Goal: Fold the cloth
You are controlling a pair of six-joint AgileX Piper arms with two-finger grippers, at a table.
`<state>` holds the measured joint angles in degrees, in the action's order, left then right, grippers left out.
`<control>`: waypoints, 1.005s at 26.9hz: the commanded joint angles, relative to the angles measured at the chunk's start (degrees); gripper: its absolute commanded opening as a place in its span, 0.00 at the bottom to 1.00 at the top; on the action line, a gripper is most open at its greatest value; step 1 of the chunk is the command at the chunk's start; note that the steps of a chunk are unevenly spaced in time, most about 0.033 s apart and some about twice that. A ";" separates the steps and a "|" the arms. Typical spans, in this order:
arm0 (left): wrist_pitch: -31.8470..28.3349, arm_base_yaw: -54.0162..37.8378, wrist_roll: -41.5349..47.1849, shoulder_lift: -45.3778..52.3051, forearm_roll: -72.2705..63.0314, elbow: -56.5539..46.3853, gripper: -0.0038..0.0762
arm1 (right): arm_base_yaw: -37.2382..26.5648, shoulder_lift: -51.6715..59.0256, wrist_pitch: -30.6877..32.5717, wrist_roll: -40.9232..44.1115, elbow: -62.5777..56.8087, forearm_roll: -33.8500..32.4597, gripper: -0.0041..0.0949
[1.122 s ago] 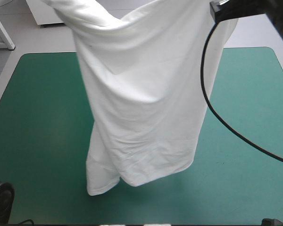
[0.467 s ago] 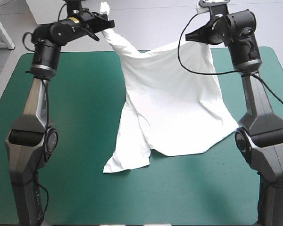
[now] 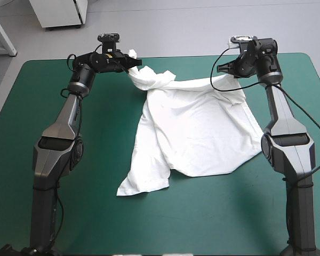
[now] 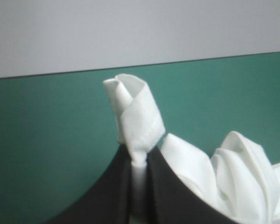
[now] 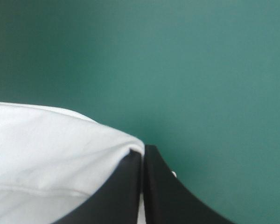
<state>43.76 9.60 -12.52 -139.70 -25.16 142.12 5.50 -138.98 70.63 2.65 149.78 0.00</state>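
The white T-shirt (image 3: 197,128) lies mostly flat on the teal-green cover, its near edge spread out toward the table's front. Its far edge is stretched between both grippers near the table's far edge. My left gripper (image 3: 130,63) is shut on one bunched far corner. In the left wrist view a rolled tip of T-shirt (image 4: 135,112) sticks out past the left gripper (image 4: 139,156). My right gripper (image 3: 232,70) is shut on the other far corner. In the right wrist view the T-shirt (image 5: 51,154) lies to one side of the right gripper (image 5: 143,151).
The teal-green cover (image 3: 53,160) shows on every side of the T-shirt, widest to the left and along the front. The table's far edge (image 3: 176,56) runs just beyond both grippers.
Both arms have come down from high above the table to low near its far edge. The T-shirt, hanging earlier, now lies on the cover.
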 commanded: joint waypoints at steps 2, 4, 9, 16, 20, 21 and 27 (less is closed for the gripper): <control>-3.78 0.20 0.06 1.73 -1.12 1.51 0.04 | -0.82 1.61 -3.03 -1.24 1.55 0.88 0.02; -3.78 0.20 0.05 0.75 -1.12 1.51 0.04 | -1.10 0.75 -3.11 -1.24 1.55 1.29 0.02; -0.19 0.20 0.05 0.15 -2.65 1.51 0.06 | -1.22 -0.07 -1.04 -1.24 1.42 3.46 0.14; 5.79 0.20 -0.19 0.51 -3.74 5.13 0.61 | -1.22 1.65 -0.91 -1.46 1.42 5.28 0.68; 11.17 0.20 -0.19 0.51 -1.90 9.49 0.85 | -1.22 3.39 -0.91 -1.46 1.68 5.04 0.64; 13.10 0.20 -0.19 0.51 -0.99 10.95 0.84 | -1.33 4.08 -0.91 -1.63 1.78 5.15 0.61; 30.05 0.20 2.54 1.94 2.37 21.53 0.50 | -1.73 11.65 -0.78 -3.45 1.66 8.26 0.49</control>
<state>71.19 9.60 -11.56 -143.70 -19.43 160.00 4.60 -134.23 71.52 0.32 149.77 7.13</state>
